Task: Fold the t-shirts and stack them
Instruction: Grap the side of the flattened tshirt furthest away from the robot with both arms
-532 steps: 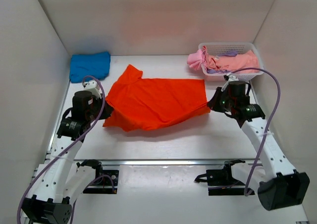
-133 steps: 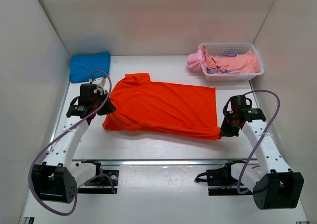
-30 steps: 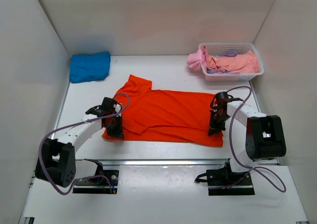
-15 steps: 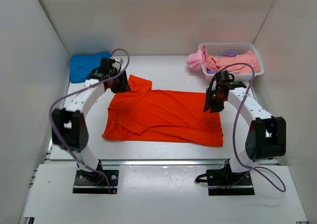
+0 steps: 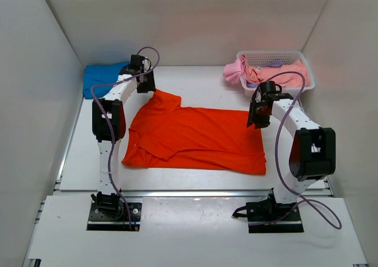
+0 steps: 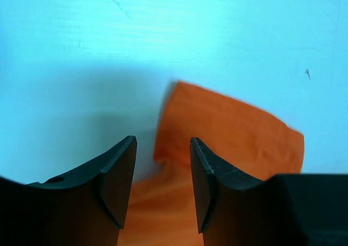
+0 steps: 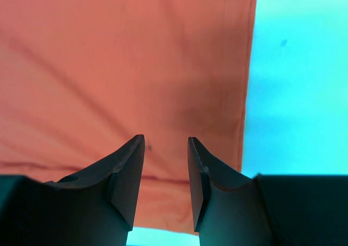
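The orange-red t-shirt (image 5: 195, 140) is lying spread on the bench (image 5: 207, 84), with only a flap at its near-left looking turned in, so its folding is barely beginning. Over its far-right edge the right gripper (image 5: 255, 120) is hovering, fingers spread and pinching nothing. Over its far-left sleeve the left gripper (image 5: 143, 85) is hanging likewise, fingers apart and empty. Beyond the shirt's far left a blue t-shirt (image 5: 103, 78) is sitting folded, seemingly done. Beyond its far right, pink and lilac t-shirts (image 5: 277, 75) are waiting crumpled in the basket (image 5: 277, 55).
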Motion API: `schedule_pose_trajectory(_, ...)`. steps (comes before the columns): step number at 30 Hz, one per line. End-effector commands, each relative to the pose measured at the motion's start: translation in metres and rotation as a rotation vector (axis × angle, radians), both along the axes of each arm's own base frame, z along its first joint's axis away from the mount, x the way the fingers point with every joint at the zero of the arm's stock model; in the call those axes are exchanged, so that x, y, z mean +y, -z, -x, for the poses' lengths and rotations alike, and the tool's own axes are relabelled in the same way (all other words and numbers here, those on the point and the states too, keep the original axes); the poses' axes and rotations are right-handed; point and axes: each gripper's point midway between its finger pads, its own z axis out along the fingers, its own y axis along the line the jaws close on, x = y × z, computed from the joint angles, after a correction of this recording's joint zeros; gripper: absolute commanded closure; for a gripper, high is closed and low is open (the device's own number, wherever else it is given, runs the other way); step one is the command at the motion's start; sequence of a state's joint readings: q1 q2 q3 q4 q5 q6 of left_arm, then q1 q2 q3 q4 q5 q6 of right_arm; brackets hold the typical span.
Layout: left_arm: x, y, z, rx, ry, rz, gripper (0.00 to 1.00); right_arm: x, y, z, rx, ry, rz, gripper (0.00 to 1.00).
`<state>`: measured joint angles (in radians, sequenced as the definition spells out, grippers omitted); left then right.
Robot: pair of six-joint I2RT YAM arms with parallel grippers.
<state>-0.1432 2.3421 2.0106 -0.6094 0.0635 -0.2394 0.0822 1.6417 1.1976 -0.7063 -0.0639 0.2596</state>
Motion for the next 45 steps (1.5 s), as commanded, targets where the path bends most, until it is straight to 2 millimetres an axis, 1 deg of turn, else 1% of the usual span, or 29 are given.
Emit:
schedule_pose_trajectory(1,-0.008,-0.023,-0.023,-0.064,0.011,-0.005,0.45,-0.006,-0.008,-0.032,-0.077,0.008,0.031,0.64)
schedule_pose_trajectory(3,-0.018,-0.011,-0.025,-0.032,0.030,-0.006,0.45,-0.011,-0.008,-0.039,-0.075,0.024,0.051,0.65)
schedule_pose_trajectory(4,-0.016,-0.001,-0.025,-0.002,0.026,-0.023,0.44,-0.011,-0.006,-0.043,-0.076,0.028,0.052,0.65)
schedule_pose_trajectory(5,-0.022,-0.003,-0.030,-0.005,0.034,-0.030,0.44,-0.015,-0.002,-0.043,-0.061,0.041,0.056,0.65)
schedule_pose_trajectory(6,-0.026,0.009,-0.029,0.018,0.043,-0.032,0.44,-0.018,-0.001,-0.049,-0.067,0.068,0.046,0.65)
schedule_pose_trajectory(7,-0.029,0.004,-0.030,0.016,0.051,-0.026,0.44,-0.022,0.003,-0.051,-0.064,0.080,0.046,0.65)
schedule_pose_trajectory(11,-0.035,0.019,-0.019,0.068,0.072,-0.019,0.47,-0.036,0.009,-0.067,-0.075,0.172,0.023,0.63)
schedule_pose_trajectory(12,-0.036,0.015,-0.018,0.064,0.074,-0.014,0.53,-0.035,0.006,-0.075,-0.096,0.180,0.016,0.64)
schedule_pose_trajectory(13,-0.033,0.019,-0.015,0.075,0.071,-0.013,0.68,-0.035,0.007,-0.075,-0.093,0.187,0.011,0.63)
schedule_pose_trajectory(14,-0.034,0.024,-0.010,0.096,0.072,-0.007,0.77,-0.035,0.007,-0.081,-0.106,0.194,0.009,0.62)
schedule_pose_trajectory(15,-0.035,0.024,-0.007,0.105,0.079,0.008,0.94,-0.039,0.012,-0.085,-0.103,0.206,0.027,0.61)
schedule_pose_trajectory(16,-0.035,0.025,-0.005,0.112,0.084,0.019,1.00,-0.040,0.013,-0.089,-0.111,0.210,0.033,0.55)
schedule_pose_trajectory(18,-0.035,0.024,-0.002,0.118,0.085,0.045,1.00,-0.044,0.010,-0.097,-0.139,0.230,0.048,0.43)
schedule_pose_trajectory(19,-0.034,0.018,-0.003,0.109,0.083,0.052,1.00,-0.045,0.012,-0.101,-0.144,0.243,0.049,0.36)
schedule_pose_trajectory(21,-0.036,0.015,0.001,0.107,0.089,0.063,1.00,-0.048,0.014,-0.107,-0.160,0.267,0.055,0.35)
schedule_pose_trajectory(22,-0.035,0.004,0.000,0.084,0.096,0.068,1.00,-0.050,0.017,-0.109,-0.161,0.295,0.061,0.35)
schedule_pose_trajectory(25,-0.038,0.003,0.011,0.082,0.099,0.086,1.00,-0.048,0.027,-0.113,-0.162,0.312,0.041,0.37)
schedule_pose_trajectory(26,-0.036,-0.007,0.011,0.059,0.103,0.089,1.00,-0.056,0.030,-0.116,-0.162,0.334,0.033,0.38)
schedule_pose_trajectory(27,-0.033,-0.001,0.014,0.066,0.089,0.098,1.00,-0.059,0.034,-0.115,-0.152,0.345,0.040,0.37)
schedule_pose_trajectory(29,-0.033,-0.009,0.018,0.045,0.083,0.113,1.00,-0.062,0.039,-0.119,-0.139,0.357,0.044,0.37)
schedule_pose_trajectory(30,-0.031,-0.008,0.018,0.041,0.081,0.119,1.00,-0.064,0.040,-0.122,-0.141,0.351,0.042,0.37)
schedule_pose_trajectory(31,-0.031,-0.009,0.021,0.046,0.083,0.128,1.00,-0.064,0.042,-0.123,-0.134,0.344,0.043,0.41)
schedule_pose_trajectory(33,-0.028,-0.011,0.021,0.047,0.081,0.122,1.00,-0.062,0.048,-0.122,-0.118,0.330,0.054,0.53)
schedule_pose_trajectory(38,-0.022,-0.018,0.025,0.043,0.083,0.137,1.00,-0.067,0.049,-0.126,-0.125,0.330,0.075,0.49)
schedule_pose_trajectory(39,-0.026,-0.021,0.025,0.032,0.089,0.135,1.00,-0.068,0.047,-0.130,-0.142,0.331,0.080,0.50)
schedule_pose_trajectory(40,-0.026,-0.023,0.025,0.030,0.093,0.142,1.00,-0.065,0.045,-0.130,-0.148,0.315,0.080,0.63)
schedule_pose_trajectory(41,-0.026,-0.024,0.027,0.036,0.097,0.144,1.00,-0.070,0.046,-0.129,-0.146,0.322,0.087,0.86)
schedule_pose_trajectory(43,-0.027,-0.031,0.026,0.026,0.110,0.167,1.00,-0.072,0.041,-0.131,-0.157,0.322,0.091,1.00)
schedule_pose_trajectory(45,-0.031,-0.047,0.028,0.005,0.125,0.185,1.00,-0.069,0.033,-0.130,-0.178,0.301,0.091,1.00)
